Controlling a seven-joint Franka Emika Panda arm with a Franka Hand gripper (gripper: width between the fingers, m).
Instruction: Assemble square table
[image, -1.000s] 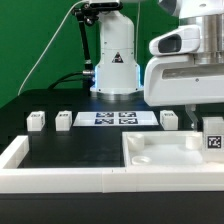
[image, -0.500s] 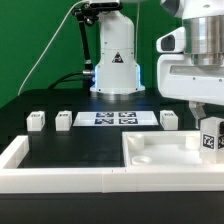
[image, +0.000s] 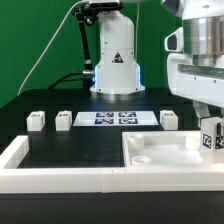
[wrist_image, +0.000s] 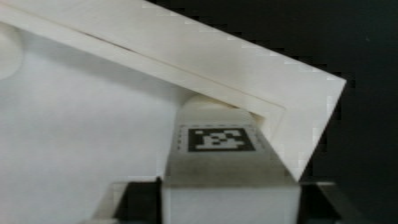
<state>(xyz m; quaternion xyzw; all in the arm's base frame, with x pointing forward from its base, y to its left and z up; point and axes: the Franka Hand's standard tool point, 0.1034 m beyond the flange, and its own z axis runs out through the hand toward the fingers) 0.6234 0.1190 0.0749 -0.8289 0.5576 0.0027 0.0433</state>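
Gripper (image: 209, 120) clamped on a tagged leg (image: 211, 139), upright at the tabletop (image: 150, 166) corner, exterior view's right. Leg stands in the corner, turn done; open to let go.

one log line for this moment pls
gripper: shut on leg | leg: upright at table top corner | three other legs: on worktop flanking marker board

White top (image: 175, 152) lies rim-up (tray-like), tagged leg (image: 210, 139) upright at its corner.
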